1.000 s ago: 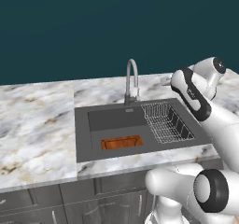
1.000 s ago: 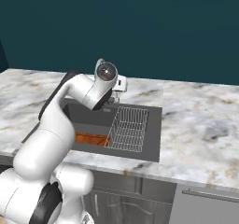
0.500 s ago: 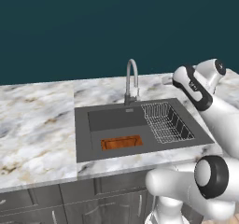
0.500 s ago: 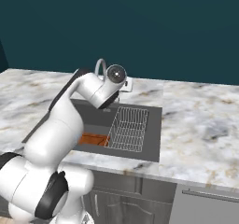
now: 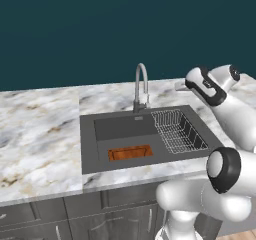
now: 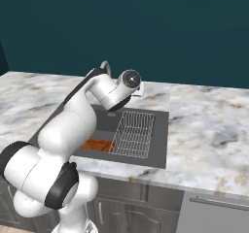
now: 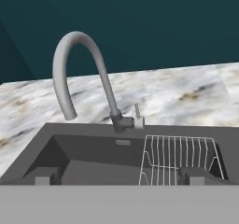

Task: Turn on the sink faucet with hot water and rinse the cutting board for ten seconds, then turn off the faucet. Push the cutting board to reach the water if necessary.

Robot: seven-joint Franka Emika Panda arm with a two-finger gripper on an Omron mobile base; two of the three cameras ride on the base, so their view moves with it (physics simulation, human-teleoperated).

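Since a second ago my arm has swung up and further to the right in the left base view, the wrist now sitting higher above the counter [image 5: 40, 129] behind the wire dish rack [image 5: 177, 130]; the sink and everything in it has stayed put. The tool [image 7: 119, 176] is open, its two grey fingertips [image 7: 45, 175] standing wide apart low in the hand view and holding nothing. From there I look across the sink [image 7: 70, 146] at the sink faucet [image 7: 84, 73], its arched spout curving over the basin toward the left of the hand view, with a small lever upright just beside its base. I see no stream under the spout. The cutting board [image 5: 130, 153] lies flat on the sink floor near the front wall, left of the dish rack and well apart from the faucet; in the right base view it [image 6: 97, 144] peeks out beside my arm.
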